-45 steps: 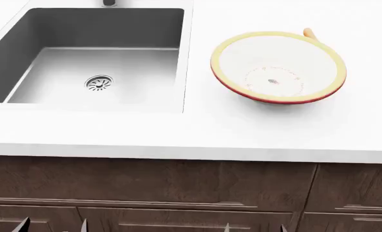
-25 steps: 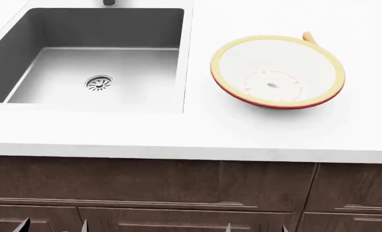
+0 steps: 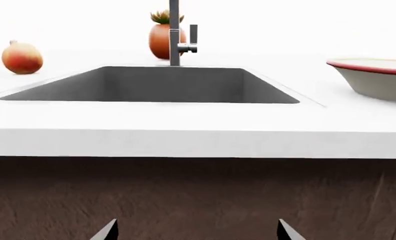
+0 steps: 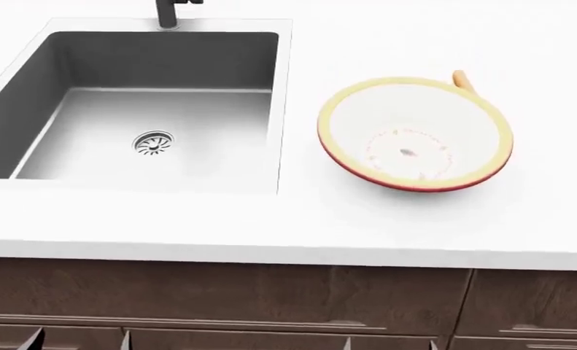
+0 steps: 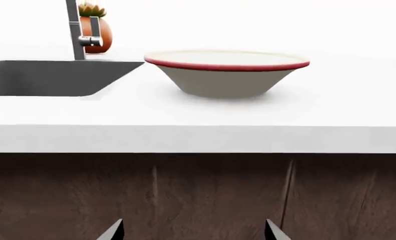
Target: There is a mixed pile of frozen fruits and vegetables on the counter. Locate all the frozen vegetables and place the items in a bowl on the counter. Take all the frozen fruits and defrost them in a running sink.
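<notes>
The bowl, white inside with a pale yellow rim and red outside, stands on the white counter to the right of the sink. The tip of the orange carrot shows behind the bowl. The pomegranate lies on the counter to the left of the sink. The eggplant and pear are out of view. My left gripper and right gripper are open and empty, low in front of the cabinets. They show open in the left wrist view and right wrist view.
The grey faucet stands behind the sink. An orange pot with a green plant stands behind the faucet. Dark brown cabinet fronts run under the counter's front edge. The bowl also shows in the right wrist view.
The bowl has settled lower and flatter on the counter. The head view has shifted, so sink, bowl and counter edge sit lower in the picture and more faucet shows. The grippers stay open.
</notes>
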`<state>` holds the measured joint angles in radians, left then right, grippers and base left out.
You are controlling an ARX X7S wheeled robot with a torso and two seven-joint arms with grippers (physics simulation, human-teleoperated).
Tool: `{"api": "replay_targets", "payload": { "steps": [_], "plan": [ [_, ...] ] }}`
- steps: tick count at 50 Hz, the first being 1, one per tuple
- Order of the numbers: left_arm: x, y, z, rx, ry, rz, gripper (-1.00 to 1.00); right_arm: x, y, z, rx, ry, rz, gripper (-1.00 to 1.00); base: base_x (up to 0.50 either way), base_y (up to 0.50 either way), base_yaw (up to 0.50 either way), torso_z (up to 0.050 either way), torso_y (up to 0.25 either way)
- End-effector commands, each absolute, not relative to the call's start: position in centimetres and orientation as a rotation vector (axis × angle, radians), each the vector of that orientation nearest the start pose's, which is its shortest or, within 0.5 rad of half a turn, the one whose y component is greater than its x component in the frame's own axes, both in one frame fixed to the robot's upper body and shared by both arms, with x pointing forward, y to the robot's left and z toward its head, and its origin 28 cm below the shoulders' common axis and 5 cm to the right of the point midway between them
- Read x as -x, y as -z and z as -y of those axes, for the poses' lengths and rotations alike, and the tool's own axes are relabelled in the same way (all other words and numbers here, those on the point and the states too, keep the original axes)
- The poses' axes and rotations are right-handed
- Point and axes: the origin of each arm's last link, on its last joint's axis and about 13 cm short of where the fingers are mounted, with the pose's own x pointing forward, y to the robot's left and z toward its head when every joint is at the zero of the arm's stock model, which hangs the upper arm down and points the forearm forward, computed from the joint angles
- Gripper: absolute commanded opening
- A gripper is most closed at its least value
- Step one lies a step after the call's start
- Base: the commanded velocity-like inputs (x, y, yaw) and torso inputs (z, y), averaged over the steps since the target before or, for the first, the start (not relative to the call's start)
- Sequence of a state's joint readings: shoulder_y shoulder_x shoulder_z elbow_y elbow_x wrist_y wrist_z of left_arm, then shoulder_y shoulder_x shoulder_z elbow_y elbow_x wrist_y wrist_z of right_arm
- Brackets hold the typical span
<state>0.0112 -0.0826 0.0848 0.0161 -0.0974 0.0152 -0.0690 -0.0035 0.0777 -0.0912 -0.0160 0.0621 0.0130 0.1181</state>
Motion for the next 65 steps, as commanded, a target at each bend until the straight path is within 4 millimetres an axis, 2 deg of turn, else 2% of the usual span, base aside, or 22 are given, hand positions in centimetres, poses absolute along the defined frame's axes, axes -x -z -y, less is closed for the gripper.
{"api": "replay_targets", "payload": {
  "steps": [1, 24, 26, 29, 32, 33, 36, 40, 43, 47, 51, 53, 57, 65],
  "plan": [
    [-20.7, -1.4, -20.8, 0.023, 0.021, 0.009, 1.00, -20.8, -1.4, 9.6, 0.023, 0.032, -0.008, 1.00, 0.00, 0.00, 0.00, 0.050, 0.000],
    [-20.8, -1.4, -20.7, 0.043, 0.034, -0.006, 1.00, -20.7, -1.9, 9.7, 0.065, 0.087, 0.020, 1.00, 0.00, 0.00, 0.00, 0.049, 0.000],
    [-21.1, -2.2, -21.1, 0.118, 0.017, -0.021, 1.00, -21.0, -2.9, 10.0, 0.066, 0.087, 0.024, 1.00, 0.00, 0.00, 0.00, 0.000, 0.000],
    [-21.2, -3.3, -21.0, 0.085, 0.024, -0.047, 1.00, -21.4, -4.8, 10.6, 0.069, 0.093, 0.031, 1.00, 0.00, 0.00, 0.00, 0.000, 0.000],
    [-21.6, -5.5, -20.9, 0.060, 0.045, -0.029, 1.00, -21.9, -6.4, 11.0, 0.088, 0.106, 0.050, 1.00, 0.00, 0.00, 0.00, 0.000, 0.000],
    [-22.1, -6.8, -20.9, 0.054, 0.054, -0.026, 1.00, -22.1, -7.3, 11.2, 0.093, 0.105, 0.054, 1.00, 0.00, 0.00, 0.00, 0.000, 0.000],
    [-22.5, -9.1, -21.1, 0.047, 0.055, 0.001, 1.00, -22.4, -8.5, 11.5, 0.127, 0.116, 0.068, 1.00, 0.00, 0.00, 0.00, 0.000, 0.000],
    [-22.5, -10.2, -21.0, 0.022, 0.076, -0.007, 1.00, -22.6, -9.6, 12.0, 0.132, 0.110, 0.049, 1.00, 0.00, 0.00, 0.00, 0.000, 0.000],
    [-22.5, -11.4, -21.2, 0.014, 0.089, -0.015, 1.00, -22.5, -11.7, 12.4, 0.126, 0.110, 0.058, 1.00, 0.00, 0.00, 0.00, 0.000, 0.000],
    [-22.8, -14.5, -21.9, 0.032, 0.086, -0.007, 1.00, -22.2, -15.3, 13.1, 0.093, 0.116, 0.068, 1.00, 0.00, 0.00, 0.00, 0.000, 0.000],
    [-22.1, -14.8, -22.4, 0.009, 0.098, -0.034, 1.00, -21.1, -16.5, 13.5, 0.068, 0.115, 0.065, 1.00, 0.00, 0.00, 0.00, 0.000, 0.000],
    [-21.8, -14.9, -22.4, 0.011, 0.111, -0.047, 1.00, -21.2, -16.4, 13.4, 0.125, 0.105, 0.052, 1.00, 0.00, 0.00, 0.00, 0.000, 0.000],
    [-21.6, -15.4, -22.4, 0.022, 0.113, -0.046, 1.00, -21.0, -16.7, 13.6, 0.094, 0.107, 0.055, 1.00, 0.00, 0.00, 0.00, 0.000, 0.000],
    [-21.6, -15.6, -22.7, 0.023, 0.103, -0.045, 1.00, -20.4, -17.2, 14.2, 0.149, 0.112, 0.081, 1.00, 0.03, -0.10, 0.00, 0.000, 0.000]
  ]
}}
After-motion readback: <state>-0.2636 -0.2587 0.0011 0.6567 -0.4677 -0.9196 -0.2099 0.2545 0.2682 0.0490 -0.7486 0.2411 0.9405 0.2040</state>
